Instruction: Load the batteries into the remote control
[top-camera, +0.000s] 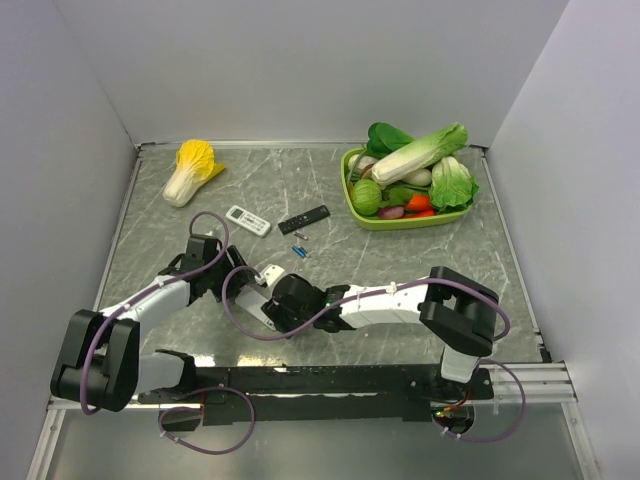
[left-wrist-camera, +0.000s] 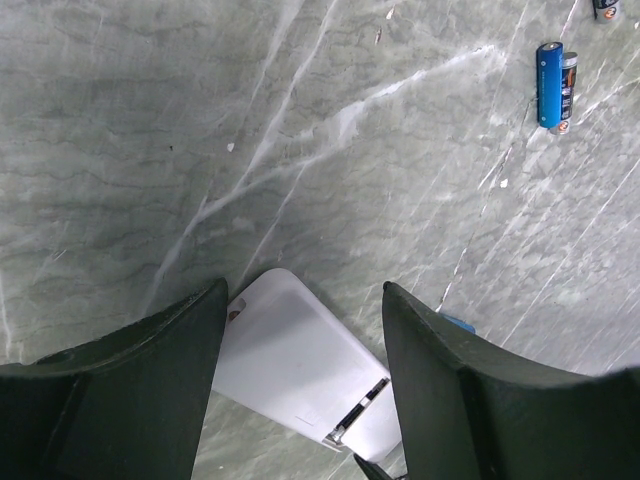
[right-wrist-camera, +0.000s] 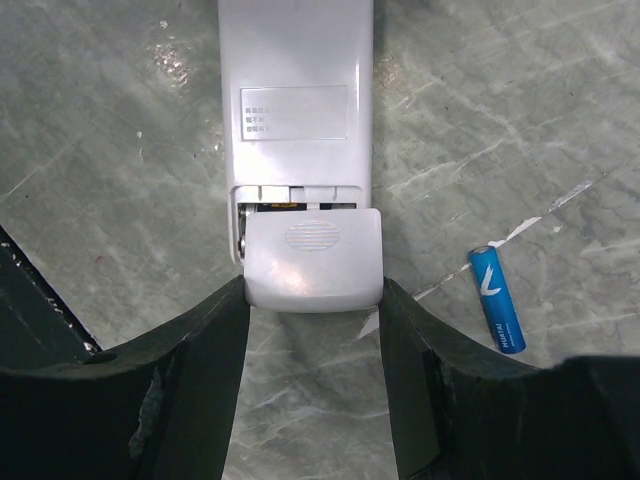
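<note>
The remote control (right-wrist-camera: 296, 110) lies plain white back up on the marble table. Its battery cover (right-wrist-camera: 314, 258) is slid partly off, leaving a narrow gap into the compartment. My right gripper (right-wrist-camera: 312, 285) is shut on the cover, a fingertip against each side. My left gripper (left-wrist-camera: 302, 290) straddles the remote control's (left-wrist-camera: 295, 360) other end, fingers against its edges. One blue battery (right-wrist-camera: 497, 298) lies just right of the cover. Two more batteries (left-wrist-camera: 552, 85) lie side by side farther off. In the top view both grippers meet over the remote control (top-camera: 252, 305).
A smaller white remote (top-camera: 247, 220) and a slim black remote (top-camera: 303, 219) lie beyond the loose batteries (top-camera: 300, 251). A green tray of vegetables (top-camera: 388, 219) stands at the back right. A yellow-white cabbage (top-camera: 190, 170) lies at the back left. Walls close in three sides.
</note>
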